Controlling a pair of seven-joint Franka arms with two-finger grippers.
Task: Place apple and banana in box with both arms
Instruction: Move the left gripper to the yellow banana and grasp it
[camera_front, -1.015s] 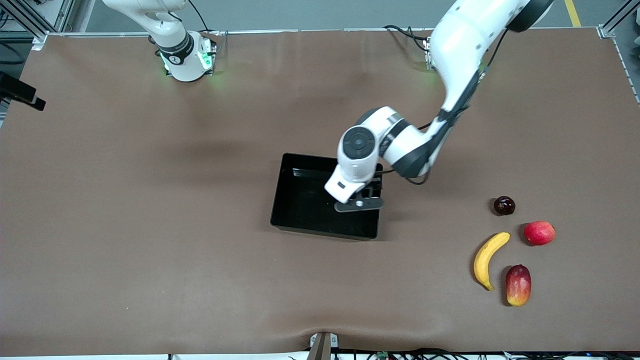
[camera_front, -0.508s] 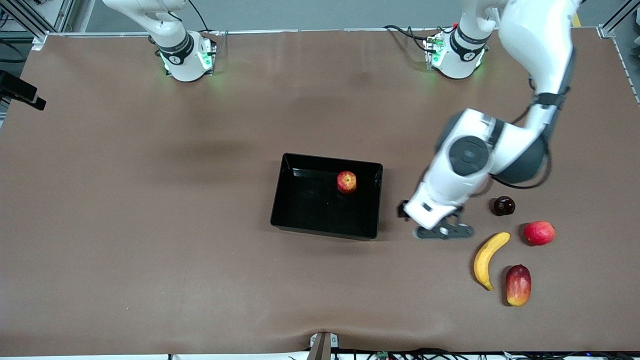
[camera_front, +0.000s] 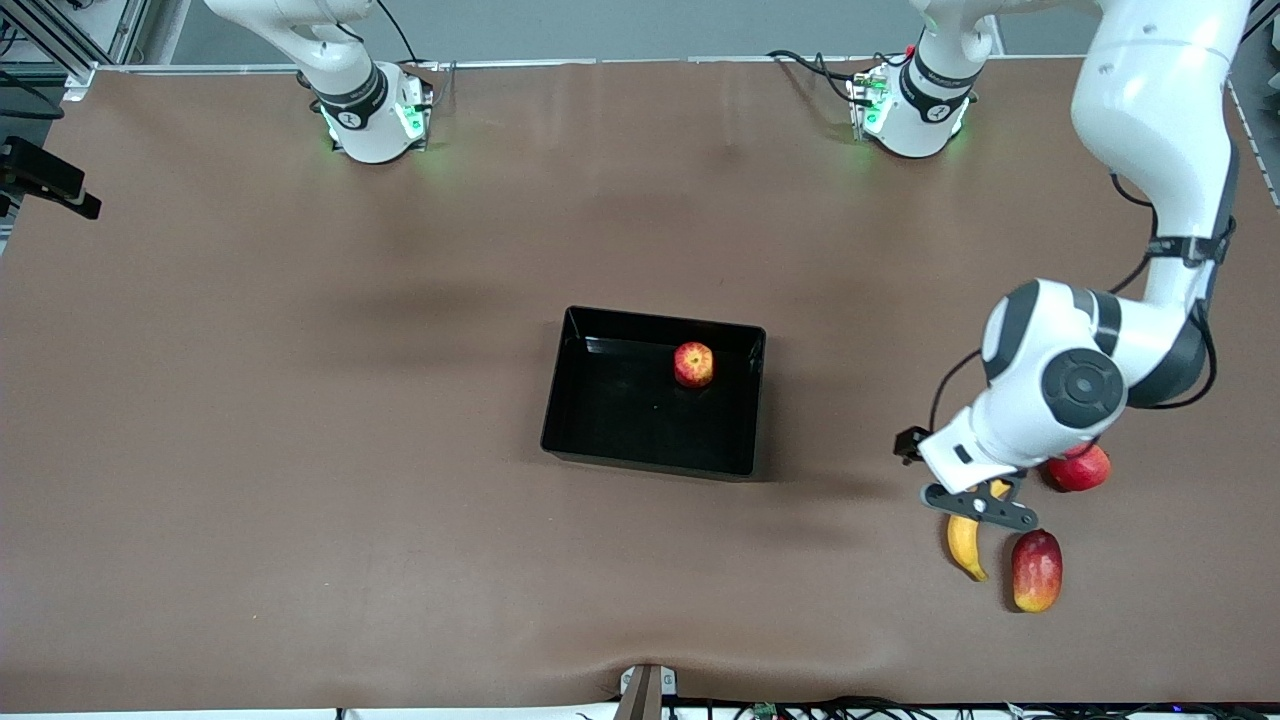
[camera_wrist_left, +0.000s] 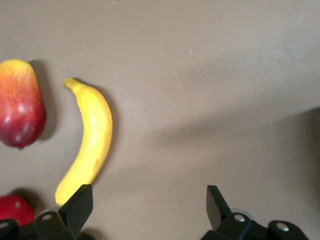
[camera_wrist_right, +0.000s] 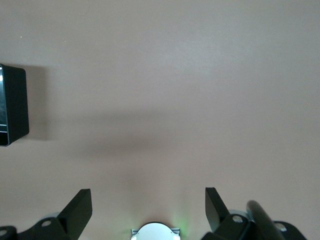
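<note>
- I see my left end effector (camera_front: 978, 507) open and empty over the long curved yellow banana (camera_front: 965, 545).
- The small round red apple (camera_front: 693, 363) sits in the shiny black plastic box (camera_front: 600, 450).
- My right end effector (camera_wrist_right: 148, 212) waits, open, over the brown tabletop (camera_front: 300, 450).

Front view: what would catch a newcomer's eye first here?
The left arm's open tool hangs over the banana at the left arm's end of the table, with a mango beside it. At mid-table the black box already holds the apple. The right arm waits, its tool open over bare table.
</note>
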